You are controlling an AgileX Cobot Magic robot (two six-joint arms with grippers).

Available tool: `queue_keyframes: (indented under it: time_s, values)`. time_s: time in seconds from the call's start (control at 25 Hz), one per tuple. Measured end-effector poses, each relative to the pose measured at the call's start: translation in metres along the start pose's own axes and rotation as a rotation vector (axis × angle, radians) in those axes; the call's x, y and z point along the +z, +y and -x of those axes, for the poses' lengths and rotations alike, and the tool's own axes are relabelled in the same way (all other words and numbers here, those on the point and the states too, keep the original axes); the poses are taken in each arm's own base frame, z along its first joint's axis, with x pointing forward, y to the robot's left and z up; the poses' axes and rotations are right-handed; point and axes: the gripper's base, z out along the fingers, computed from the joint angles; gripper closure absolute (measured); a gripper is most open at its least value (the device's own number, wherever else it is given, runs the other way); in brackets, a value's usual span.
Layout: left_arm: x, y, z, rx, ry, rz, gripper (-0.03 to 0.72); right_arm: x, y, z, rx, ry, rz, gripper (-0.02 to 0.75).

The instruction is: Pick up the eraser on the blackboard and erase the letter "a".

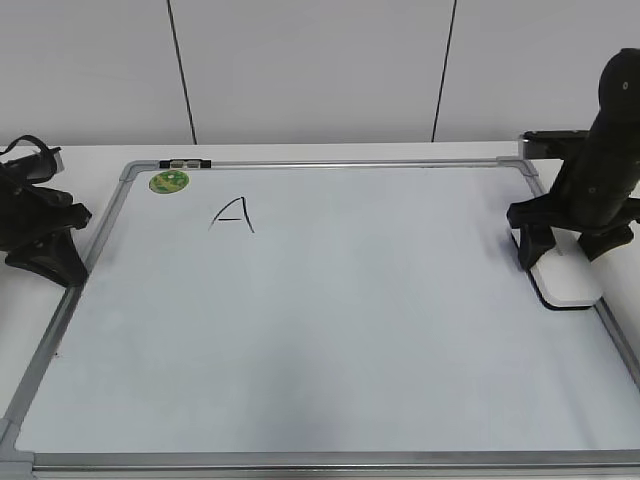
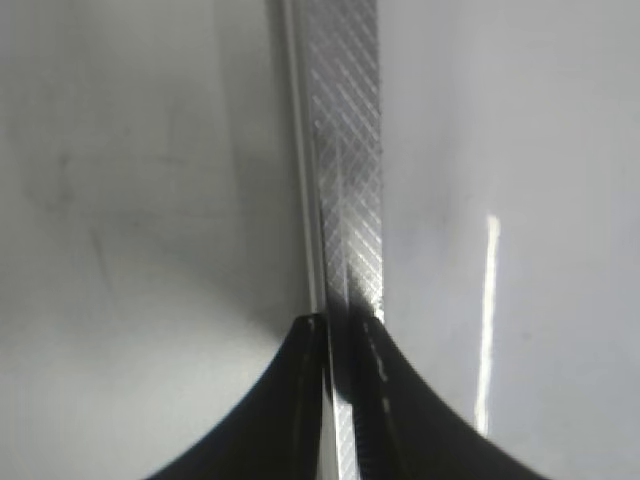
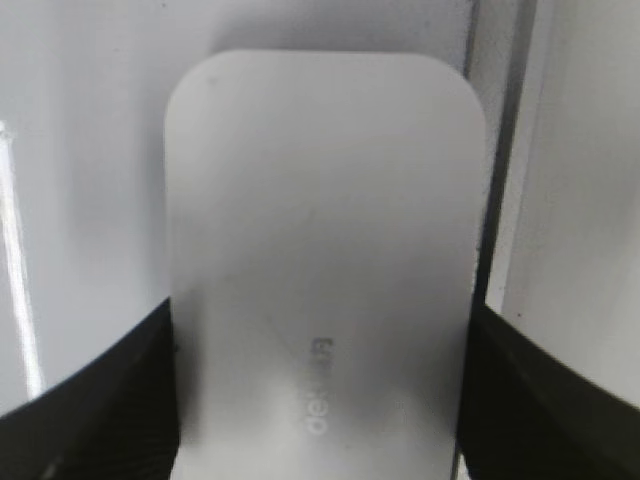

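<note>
The right claw (image 1: 566,252) pinches the eraser (image 3: 320,260) at the board's (image 1: 330,340) right edge; letting go likely comes next.

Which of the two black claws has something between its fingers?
The right gripper: its fingers sit either side of the white eraser. The left gripper holds nothing, closed over the board's frame.

light: bright, even | glare: streaks on blackboard (image 2: 490,300) | wrist views: blurred close-up
</note>
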Motion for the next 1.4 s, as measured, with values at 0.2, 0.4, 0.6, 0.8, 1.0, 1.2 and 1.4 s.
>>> queue_keyframes:
  time_s: [0.2, 0.4, 0.6, 0.8, 1.0, 1.2, 1.4]
  values:
    - [0.000, 0.000, 0.000, 0.000, 0.000, 0.000, 0.643, 0.001, 0.000, 0.001, 0.007, -0.005, -0.002, 0.176]
    - [0.000, 0.000, 0.000, 0.000, 0.000, 0.000, 0.643, -0.001, -0.001, 0.003, 0.010, -0.016, -0.011, 0.113]
    - [0.000, 0.000, 0.000, 0.002, 0.000, 0.000, 0.636, -0.015, -0.002, 0.011, 0.007, -0.012, -0.024, 0.107]
    - [0.000, 0.000, 0.000, 0.004, 0.000, 0.000, 0.617, -0.037, -0.004, 0.019, -0.001, 0.020, -0.042, 0.108]
    - [-0.007, -0.002, 0.007, 0.018, -0.023, 0.000, 0.525, -0.044, -0.004, 0.022, -0.001, 0.024, -0.043, 0.112]
    - [-0.027, -0.009, 0.021, 0.052, -0.045, -0.012, 0.371, -0.044, -0.004, 0.019, -0.005, 0.053, -0.042, 0.124]
    - [-0.047, -0.017, 0.026, 0.077, -0.002, -0.029, 0.317, -0.052, -0.003, 0.014, -0.011, 0.086, -0.039, 0.141]
